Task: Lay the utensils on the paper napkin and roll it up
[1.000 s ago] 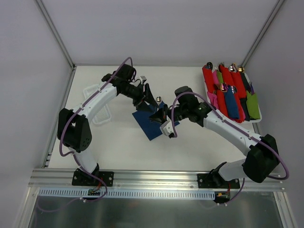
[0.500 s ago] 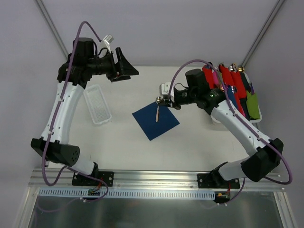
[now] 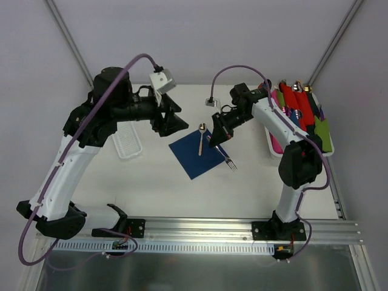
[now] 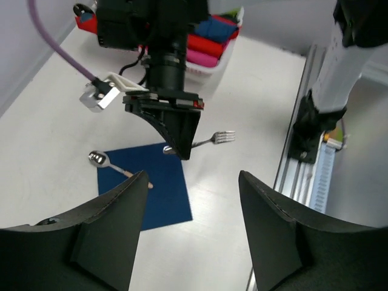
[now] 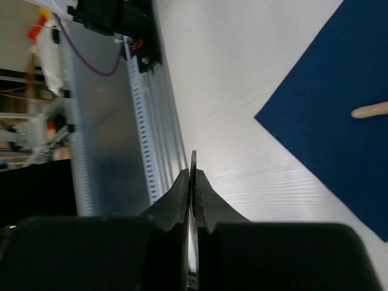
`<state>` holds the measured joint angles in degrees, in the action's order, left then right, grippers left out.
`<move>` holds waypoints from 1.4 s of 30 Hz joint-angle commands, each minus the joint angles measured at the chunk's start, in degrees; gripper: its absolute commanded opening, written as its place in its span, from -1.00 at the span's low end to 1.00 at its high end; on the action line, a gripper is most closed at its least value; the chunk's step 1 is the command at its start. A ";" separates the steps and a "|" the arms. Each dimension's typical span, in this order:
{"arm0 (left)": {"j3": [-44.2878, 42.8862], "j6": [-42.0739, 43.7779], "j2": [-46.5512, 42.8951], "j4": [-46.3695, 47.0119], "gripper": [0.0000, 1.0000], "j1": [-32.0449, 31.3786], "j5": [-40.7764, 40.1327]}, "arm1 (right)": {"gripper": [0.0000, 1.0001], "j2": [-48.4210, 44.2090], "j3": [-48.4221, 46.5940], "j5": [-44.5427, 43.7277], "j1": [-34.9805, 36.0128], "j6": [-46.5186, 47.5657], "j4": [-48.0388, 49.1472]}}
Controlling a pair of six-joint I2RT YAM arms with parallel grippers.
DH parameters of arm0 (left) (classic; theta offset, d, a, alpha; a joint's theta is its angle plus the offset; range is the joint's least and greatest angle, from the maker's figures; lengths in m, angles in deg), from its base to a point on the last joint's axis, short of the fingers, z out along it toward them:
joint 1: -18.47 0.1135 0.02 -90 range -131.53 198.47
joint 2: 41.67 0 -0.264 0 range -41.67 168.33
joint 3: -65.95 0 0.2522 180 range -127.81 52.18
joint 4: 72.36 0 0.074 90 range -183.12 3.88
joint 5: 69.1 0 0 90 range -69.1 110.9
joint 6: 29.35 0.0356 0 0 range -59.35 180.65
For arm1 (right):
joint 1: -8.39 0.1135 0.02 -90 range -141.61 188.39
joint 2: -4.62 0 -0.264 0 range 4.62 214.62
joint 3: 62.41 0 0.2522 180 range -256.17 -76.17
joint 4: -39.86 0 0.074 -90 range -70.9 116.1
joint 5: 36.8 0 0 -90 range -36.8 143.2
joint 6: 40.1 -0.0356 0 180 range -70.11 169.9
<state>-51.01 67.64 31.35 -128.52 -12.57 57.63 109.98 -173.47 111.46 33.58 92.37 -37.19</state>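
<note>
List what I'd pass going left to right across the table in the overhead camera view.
Clear plastic tray → spoon → fork → white bin of rolled napkins. The navy napkin is skipped, since the spoon lies on it.

Your left arm (image 3: pixel 71 159) rears high on its own side, forearm roughly level. Its pincer (image 3: pixel 176 124) points toward the centre, both fingers (image 4: pixel 115 224) spread wide with nothing between them. Your right arm (image 3: pixel 280 124) rises steeply from its base, then folds at the top to reach leftward and down. Its pincer (image 3: pixel 216 138) is pressed tight on the handle of a fork (image 3: pixel 228 160).
</note>
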 commanded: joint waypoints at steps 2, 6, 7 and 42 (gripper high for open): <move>1.60 15.32 2.56 -8.38 0.22 -11.55 -10.69 | -1.00 4.41 -5.36 12.30 -0.49 -0.91 -15.81; 5.54 28.84 6.70 -16.31 0.25 -27.81 -28.44 | -1.00 6.87 -6.33 14.42 0.56 2.60 -21.33; 6.51 30.09 7.66 -16.67 0.24 -29.84 -30.64 | -1.00 7.05 -6.24 14.34 1.34 3.57 -22.13; 19.17 45.93 10.66 -12.10 -0.08 -43.83 -33.04 | -1.00 9.86 2.72 21.81 16.21 8.15 -31.64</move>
<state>-33.09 112.05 43.57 -139.97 -55.48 23.34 122.44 -170.89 130.80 49.93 100.88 -49.45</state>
